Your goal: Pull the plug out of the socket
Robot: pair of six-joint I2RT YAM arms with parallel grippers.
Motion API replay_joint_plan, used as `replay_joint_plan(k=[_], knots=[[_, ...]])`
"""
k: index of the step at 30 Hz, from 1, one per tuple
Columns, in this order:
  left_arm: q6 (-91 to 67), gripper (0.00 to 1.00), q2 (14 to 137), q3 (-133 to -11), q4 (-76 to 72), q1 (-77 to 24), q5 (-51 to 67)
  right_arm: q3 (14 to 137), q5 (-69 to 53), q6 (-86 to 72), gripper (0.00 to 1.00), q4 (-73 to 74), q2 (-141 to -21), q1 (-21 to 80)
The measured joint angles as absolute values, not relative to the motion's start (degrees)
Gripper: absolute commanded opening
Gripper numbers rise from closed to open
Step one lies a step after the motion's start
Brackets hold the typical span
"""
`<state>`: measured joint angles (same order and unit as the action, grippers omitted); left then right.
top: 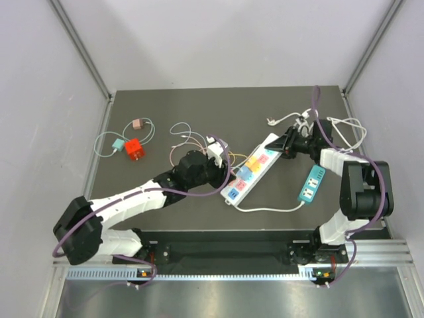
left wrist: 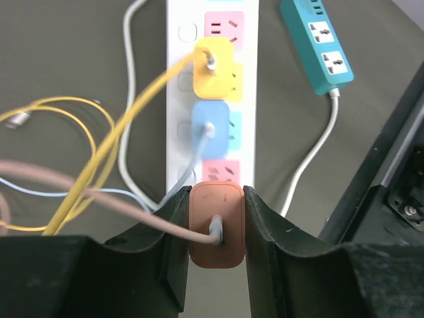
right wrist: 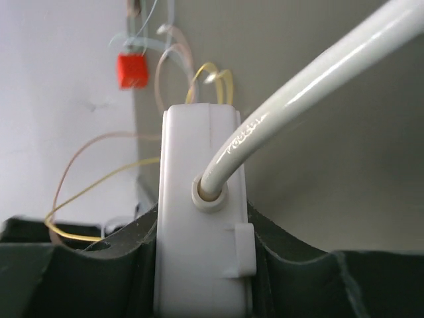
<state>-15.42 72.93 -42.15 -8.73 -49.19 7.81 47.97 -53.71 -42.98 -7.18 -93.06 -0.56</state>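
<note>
Dark matte desk (top: 165, 106), pale grey walls (top: 40, 99). Lower centre, left wrist view: left end effector (left wrist: 216, 228) clenched on brown plug (left wrist: 216, 209) at end of white power strip (left wrist: 179, 40). Right end effector (right wrist: 202, 265) grasping strip's cabled end; lettering on cable (right wrist: 318, 73) unreadable.

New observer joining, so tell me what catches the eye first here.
The left fingers clamp a brown plug at the near end of the white power strip, beside a blue plug and a yellow plug. The right fingers grip the strip's far, cord end.

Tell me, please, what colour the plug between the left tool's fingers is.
The plug is brownish-orange; the left wrist view shows it best.
</note>
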Motion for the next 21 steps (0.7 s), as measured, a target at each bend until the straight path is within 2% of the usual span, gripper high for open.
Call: replay_joint_plan(k=[6, 11, 15, 21], knots=[[-9.4, 0.00, 71.9, -46.3, -1.7, -49.2, 4.7, 47.6, -50.4, -40.1, 0.00, -7.7, -93.1, -4.6], [-7.2, 0.00, 71.0, -46.4, 2.6, -49.2, 7.0, 47.6, -51.0, -40.2, 0.00, -8.8, -93.1, -4.8], [-6.2, 0.00, 66.3, -47.0, 7.9, -49.2, 10.7, 47.5, -52.1, -41.1, 0.00, -11.0, -93.1, -7.0], [-5.7, 0.00, 57.3, -54.3, 19.1, -49.2, 11.4, 47.2, -52.2, -41.6, 0.00, -14.3, -93.1, -10.9]])
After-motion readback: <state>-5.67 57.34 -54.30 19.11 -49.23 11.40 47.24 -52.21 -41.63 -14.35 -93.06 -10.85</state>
